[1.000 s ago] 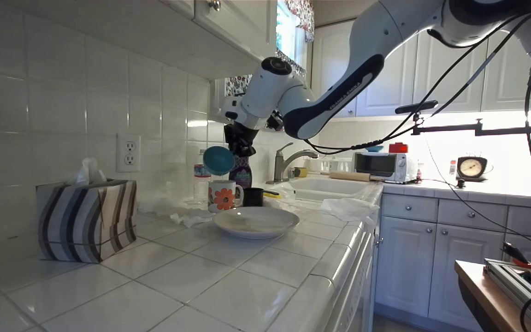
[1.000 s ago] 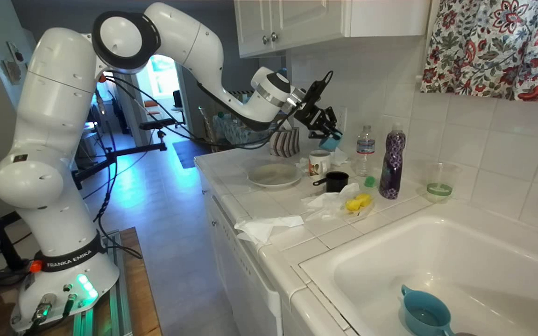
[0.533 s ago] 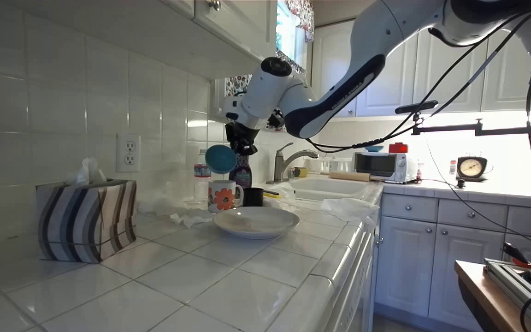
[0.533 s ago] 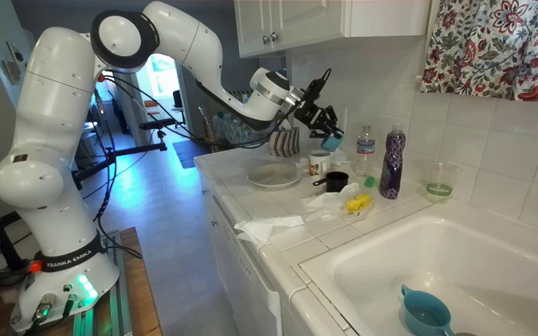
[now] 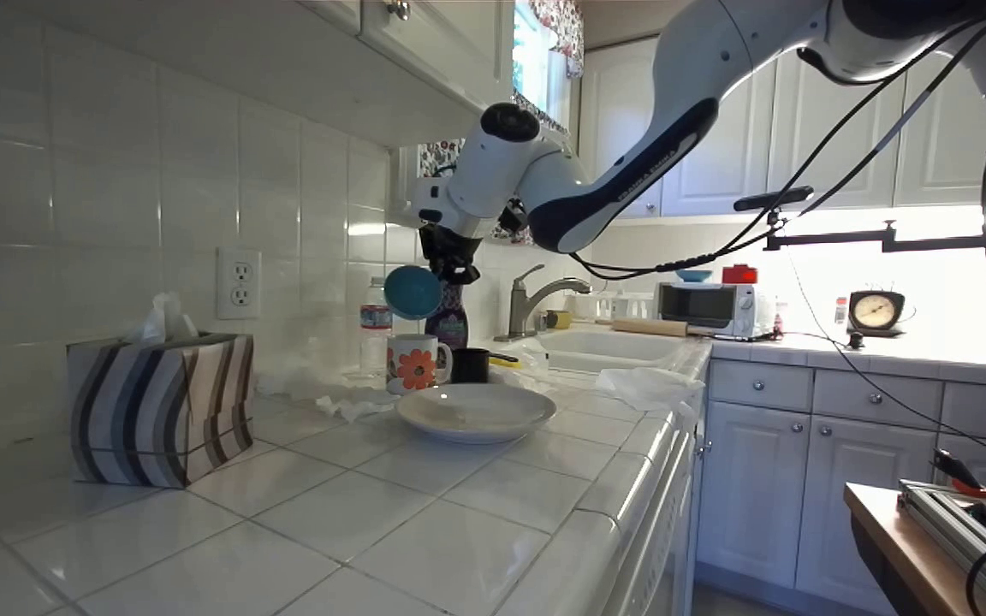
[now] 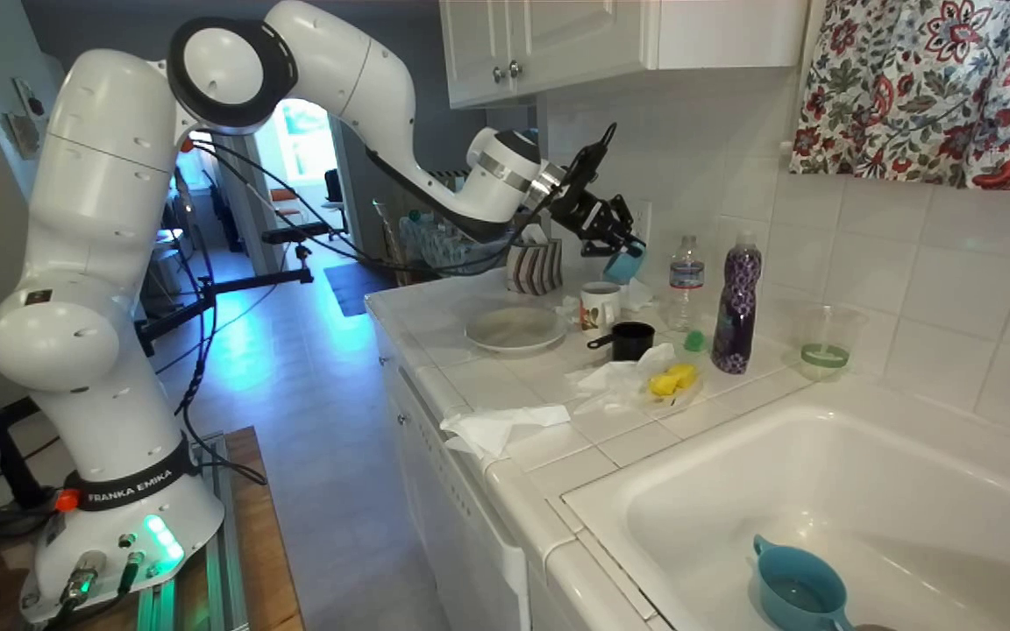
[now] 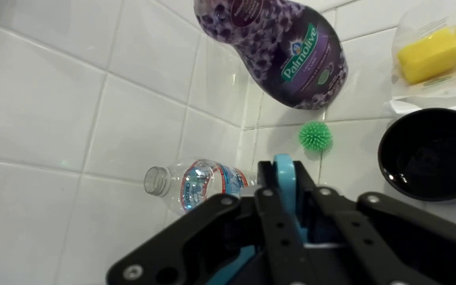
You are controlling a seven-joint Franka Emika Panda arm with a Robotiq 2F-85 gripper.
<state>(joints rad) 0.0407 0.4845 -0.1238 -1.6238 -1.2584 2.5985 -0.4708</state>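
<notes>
1. Blue cup (image 5: 412,293) has shifted a touch higher & slightly sideways vs. a sec ago; arm (image 6: 347,70) moved w/ it.
2. Jaws: closed on the cup's handle (image 7: 285,172), a blue strip pinched b/w them in the wrist view.
3. Cup pos.: hangs tilted above the worktop (image 5: 407,547), approx. over the mug (image 5: 414,364) (exact alignment & contents hard to tell), mouth twd the tissue box (image 5: 159,411), which sits nr the wall-side edge, away from the sink (image 6: 715,473).
4. Mug upright, b/w the plate (image 5: 476,412) on its front-edge side & the water bottle (image 6: 686,276) on its wall-edge side; black pot (image 6: 631,341) just beside it.
5. Purple soap bottle (image 6: 737,307) nr the wall-side edge, sink end; green spiky ball (image 7: 315,135) near its foot.
</notes>
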